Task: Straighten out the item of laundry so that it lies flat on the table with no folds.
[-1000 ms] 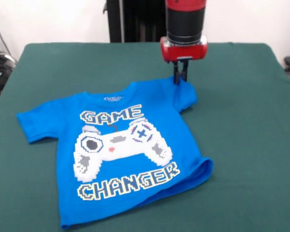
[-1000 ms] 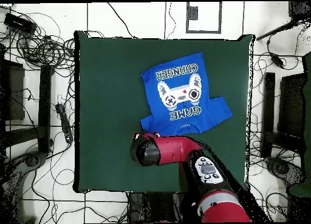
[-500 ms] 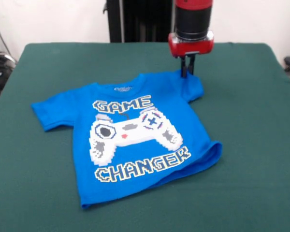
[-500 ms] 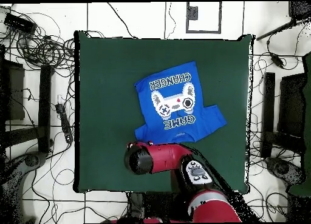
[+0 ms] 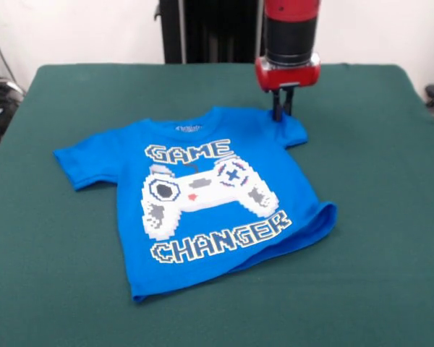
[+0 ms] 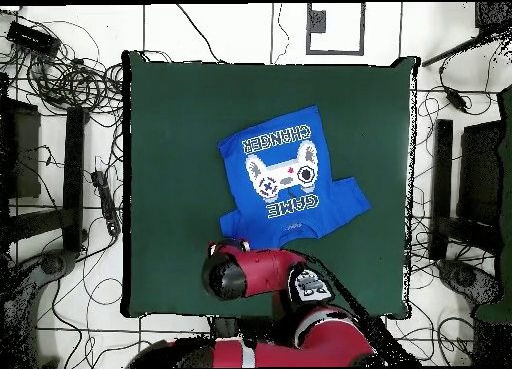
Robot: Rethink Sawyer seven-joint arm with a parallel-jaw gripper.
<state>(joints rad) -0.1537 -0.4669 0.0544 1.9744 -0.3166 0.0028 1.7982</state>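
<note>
The item of laundry (image 5: 202, 195) is a bright blue T-shirt lying print side up on the green table (image 5: 376, 181), showing a white game controller and "GAME CHANGER". Its right hem corner curls up in a fold, and its left sleeve lies spread out. My gripper (image 5: 282, 110) comes down from above and is shut on the edge of the right sleeve, at the shirt's far right. In the overhead view the shirt (image 6: 285, 175) lies mid-table (image 6: 170, 135) and the red arm (image 6: 250, 273) covers the gripper and that sleeve.
Green cloth surrounds the shirt on all sides, widest at the near and right parts in the front view. Cables and dark equipment (image 6: 60, 75) lie on the floor around the table. The black pedestal (image 5: 202, 29) stands behind the far edge.
My gripper has moved right and towards the far edge, dragging the shirt with it by the sleeve. The shirt now lies further right and further back, and somewhat flatter.
</note>
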